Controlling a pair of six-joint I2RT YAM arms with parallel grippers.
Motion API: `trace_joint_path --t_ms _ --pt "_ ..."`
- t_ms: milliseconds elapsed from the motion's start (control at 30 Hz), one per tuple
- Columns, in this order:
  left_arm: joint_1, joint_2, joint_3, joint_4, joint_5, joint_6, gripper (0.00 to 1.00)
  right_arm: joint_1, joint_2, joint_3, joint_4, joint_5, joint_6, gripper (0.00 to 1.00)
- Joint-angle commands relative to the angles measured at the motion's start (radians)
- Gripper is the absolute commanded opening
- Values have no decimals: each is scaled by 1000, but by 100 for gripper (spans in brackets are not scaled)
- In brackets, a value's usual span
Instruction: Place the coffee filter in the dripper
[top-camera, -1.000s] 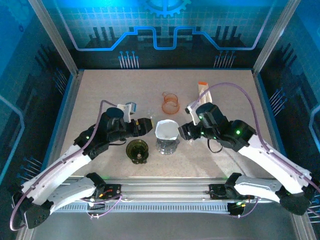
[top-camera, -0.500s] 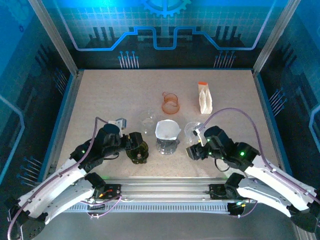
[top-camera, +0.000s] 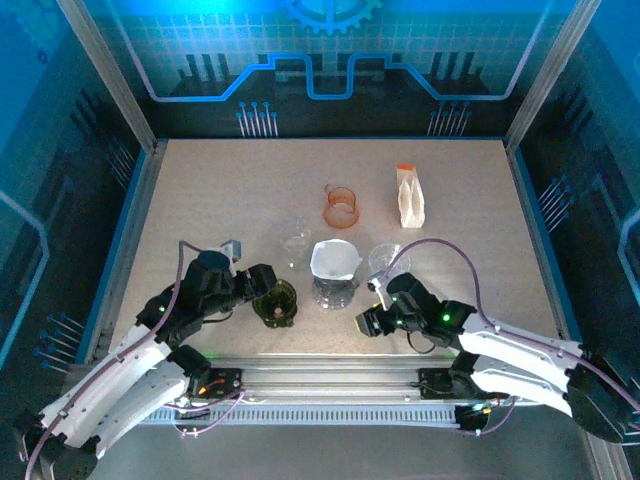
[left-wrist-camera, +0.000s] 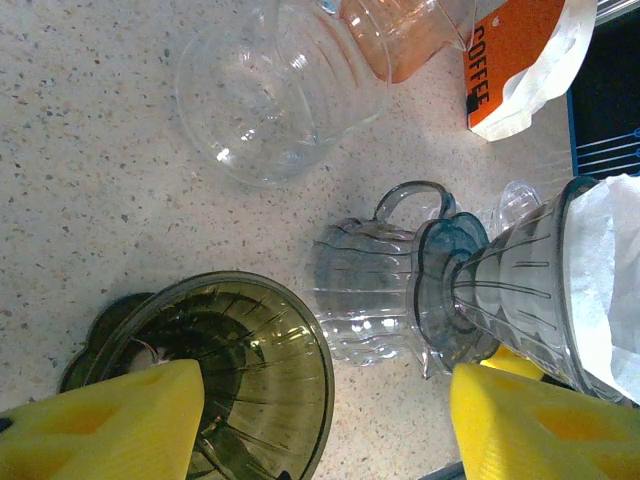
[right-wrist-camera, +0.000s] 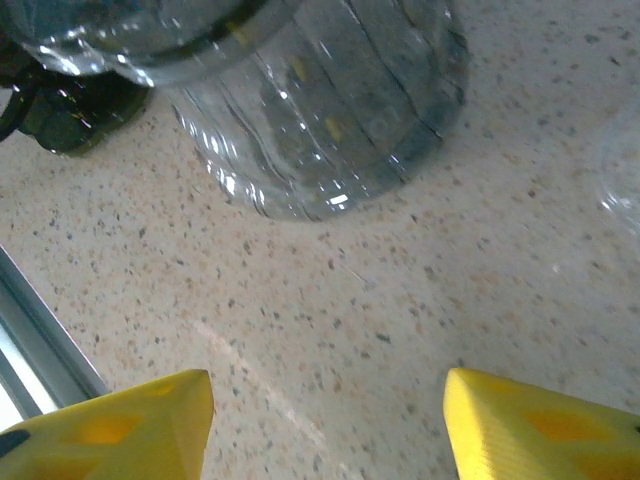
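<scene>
Seen from above, the white paper coffee filter (top-camera: 334, 258) sits open-mouthed inside the clear ribbed plastic dripper (left-wrist-camera: 505, 290). The dripper stands on the clear glass carafe with a handle (left-wrist-camera: 365, 300), near the middle of the speckled beige table (top-camera: 470, 200). We judge the filter to be in place, so the step in hand is bringing the right gripper in low toward the carafe without disturbing it. Our left gripper (left-wrist-camera: 328, 400) is spread wide and holds nothing. In its wrist view one of its yellow fingers (left-wrist-camera: 110, 420) overlaps a dark green translucent dripper (left-wrist-camera: 250, 340) just beside the carafe, and we cannot tell whether they touch. Our right gripper (right-wrist-camera: 328, 400) is likewise spread and empty, low over bare table close to the carafe's base. To do this well, we should keep the right gripper open as it nears the carafe. We should also keep the fingers from knocking the carafe, since the stack looks tall and light and a nudge could tip it or skew the filter. The left should rise above the green dripper's rim before moving sideways. We cannot tell whether the filter lies flush against the dripper's wall.
</scene>
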Motion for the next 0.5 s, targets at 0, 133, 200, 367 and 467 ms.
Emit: trace_joint_path --t_ms 0,133,200,367,467 --pt "8 -12 -6 -16 19 -18 67 13 57 -13 184 -29 10 63" --pt "11 -18 -7 -15 19 -20 67 11 138 -23 265 -26 11 60" --pt "13 -18 -6 -16 21 -18 67 5 178 -23 297 -38 12 57" --pt "15 -17 -1 -24 23 -16 67 -12 228 -44 381 -59 33 55" --pt "14 -18 -1 -27 26 -16 67 -16 219 -62 402 -62 42 55"
